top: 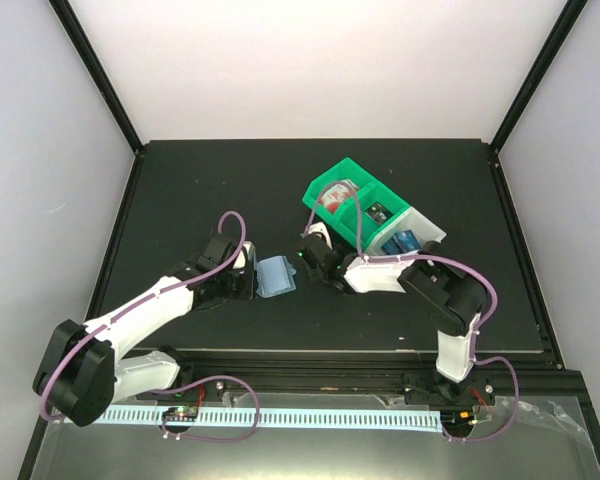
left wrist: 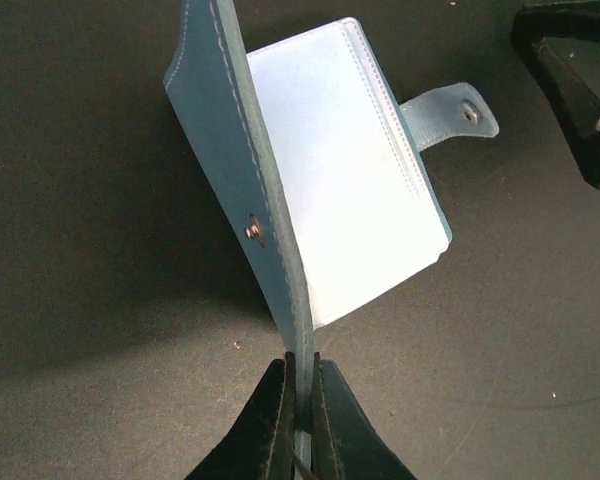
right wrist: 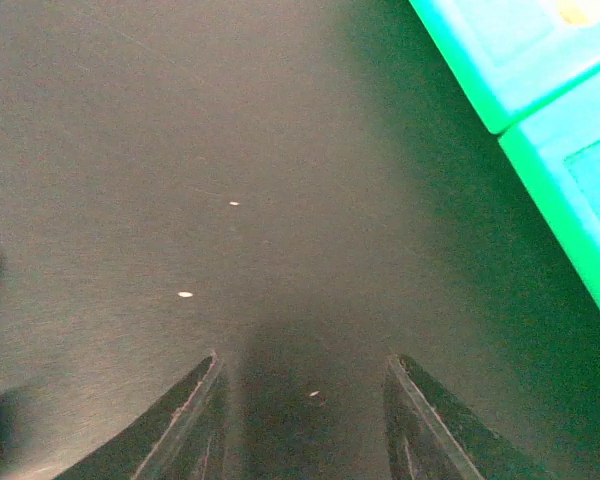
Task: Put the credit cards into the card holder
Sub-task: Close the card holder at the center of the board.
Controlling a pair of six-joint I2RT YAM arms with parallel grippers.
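Card holder [top: 276, 277], opened on the tabletop [top: 180, 190], with both tools at its sides. The left tool [left wrist: 300, 385] is pressed together on the lower edge of the holder's cover [left wrist: 230, 150], pinching it so that the cover stands on edge. The pale inner pockets [left wrist: 350, 190] lie flat beside the cover, their long axis running away from that tool. The snap tab [left wrist: 450, 115] sticks out on the side of the holder away from the cover.

The right tool [right wrist: 302, 360] hangs just beside the holder on its tab side, low over bare tabletop. Its fingers are spread, with nothing between them and nothing touched.

Beyond the right tool, farther from the holder, stand the green bin [top: 352, 175] and the white bin [top: 425, 225]. A dark blue item in the white bin is probably the credit cards [top: 404, 241], though it is too small to tell.

By this layout no card is in the holder yet. The right arm is the nearer to the bins, so the pick would fall to it, reaching away from the holder.
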